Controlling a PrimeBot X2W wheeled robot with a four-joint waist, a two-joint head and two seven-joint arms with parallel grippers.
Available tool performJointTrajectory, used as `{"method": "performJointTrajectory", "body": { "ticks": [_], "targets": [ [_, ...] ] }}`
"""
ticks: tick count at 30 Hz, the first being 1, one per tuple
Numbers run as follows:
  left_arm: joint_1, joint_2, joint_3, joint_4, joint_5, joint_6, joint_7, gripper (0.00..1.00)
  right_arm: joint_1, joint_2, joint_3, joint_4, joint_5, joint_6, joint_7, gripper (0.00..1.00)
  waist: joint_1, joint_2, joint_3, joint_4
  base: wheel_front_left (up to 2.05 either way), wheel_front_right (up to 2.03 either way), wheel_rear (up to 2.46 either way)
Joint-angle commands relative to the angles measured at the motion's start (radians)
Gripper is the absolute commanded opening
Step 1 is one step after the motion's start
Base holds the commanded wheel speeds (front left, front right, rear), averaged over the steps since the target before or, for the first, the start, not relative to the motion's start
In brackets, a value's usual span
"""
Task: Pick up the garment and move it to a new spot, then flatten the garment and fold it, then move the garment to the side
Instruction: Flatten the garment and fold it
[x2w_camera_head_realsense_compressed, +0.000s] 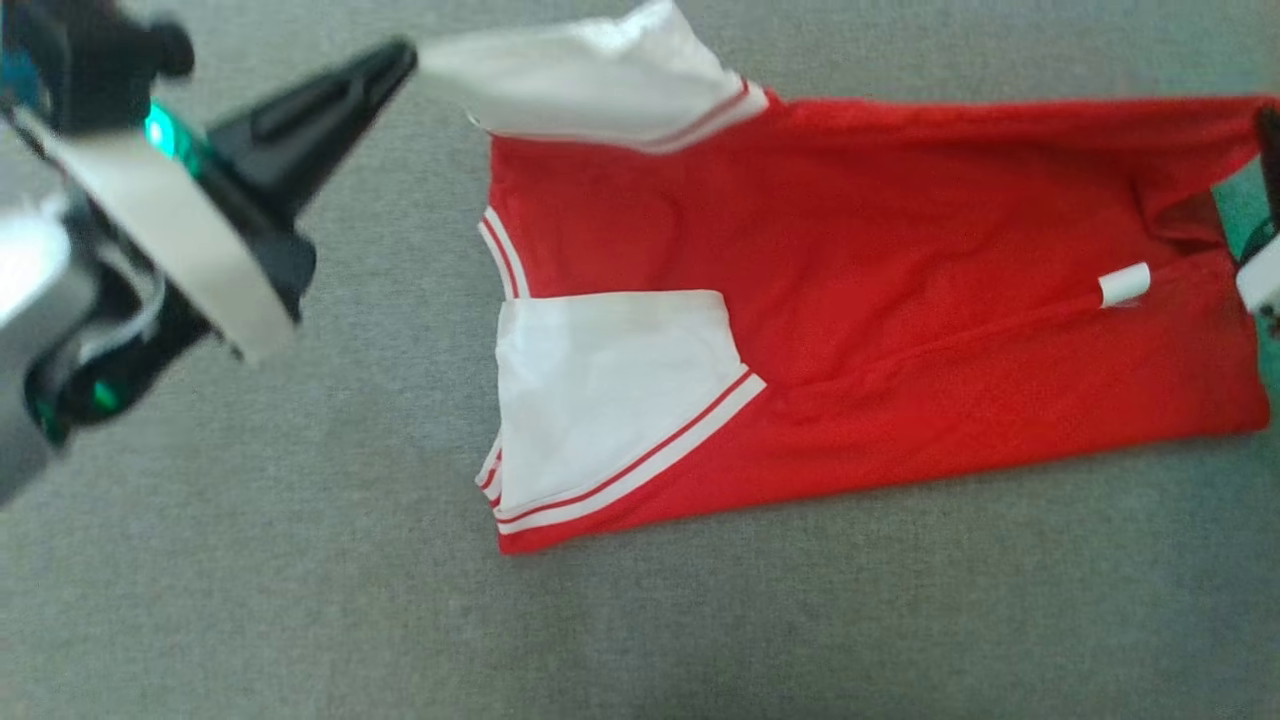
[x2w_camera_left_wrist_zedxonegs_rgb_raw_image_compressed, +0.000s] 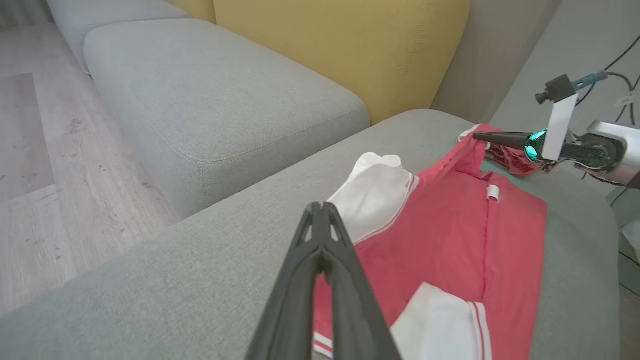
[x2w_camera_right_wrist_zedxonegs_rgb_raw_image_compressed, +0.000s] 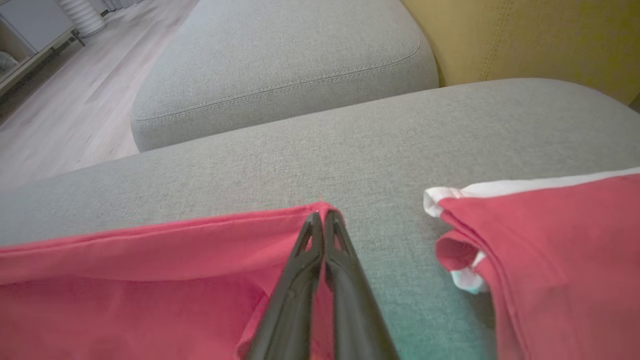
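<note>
Across the grey sofa cushion (x2w_camera_head_realsense_compressed: 300, 600) the red garment (x2w_camera_head_realsense_compressed: 900, 300) is spread mostly flat. Both its sleeves are at the left end, and the near white sleeve (x2w_camera_head_realsense_compressed: 610, 400) is folded in over the red body. Over at the far left, the left gripper (x2w_camera_head_realsense_compressed: 405, 58) has its fingers pinched right together on the tip of the far white sleeve (x2w_camera_head_realsense_compressed: 600, 80), which stretches out toward it. The right gripper (x2w_camera_right_wrist_zedxonegs_rgb_raw_image_compressed: 322, 217) is closed tight on the garment's far right corner, holding that bit of red cloth up off the cushion.
</note>
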Motion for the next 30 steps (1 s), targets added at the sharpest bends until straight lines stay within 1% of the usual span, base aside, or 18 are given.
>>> {"method": "performJointTrajectory", "body": {
  "ticks": [1,9,13,16,20,24,30],
  "targets": [
    [-0.019,0.05,0.052,-0.015,0.012,0.003,-0.015,0.0,0.015,-0.021,0.002,-0.038,0.006,0.007,0.001,0.0,0.0002,-0.0001,-0.007,0.007,0.0,0.0,0.0],
    [0.174,0.112,0.052,-0.157,0.054,0.061,-0.112,0.0,0.146,-0.011,-0.05,-0.129,-0.005,0.007,0.016,0.0,0.0002,-0.0001,-0.026,0.012,0.0,0.0,0.0],
    [0.265,0.138,0.052,-0.233,0.068,0.1,-0.124,0.0,0.207,0.0,-0.077,-0.178,-0.013,0.007,0.025,0.0,0.0002,-0.0001,-0.029,0.01,0.0,0.0,0.0],
    [0.318,0.148,0.052,-0.276,0.102,0.13,-0.111,0.0,0.253,0.007,-0.1,-0.212,-0.023,0.007,0.031,0.0,0.0002,-0.0001,-0.027,0.011,0.0,0.0,0.0],
    [0.391,0.132,0.052,-0.319,0.122,0.156,-0.107,0.0,0.313,0.022,-0.124,-0.265,-0.044,0.007,0.048,0.0,0.0002,-0.0001,-0.022,0.013,0.0,0.0,0.0],
    [0.456,0.108,0.052,-0.326,0.136,0.176,-0.106,0.0,0.356,0.034,-0.148,-0.299,-0.057,0.007,0.063,0.0,0.0002,-0.0001,-0.019,0.014,0.0,0.0,0.0],
    [0.515,0.083,0.053,-0.317,0.126,0.199,-0.156,0.0,0.395,0.06,-0.192,-0.31,-0.079,0.007,0.088,0.0,0.0002,-0.0001,-0.016,0.012,0.0,0.0,0.0]
  ]
}}
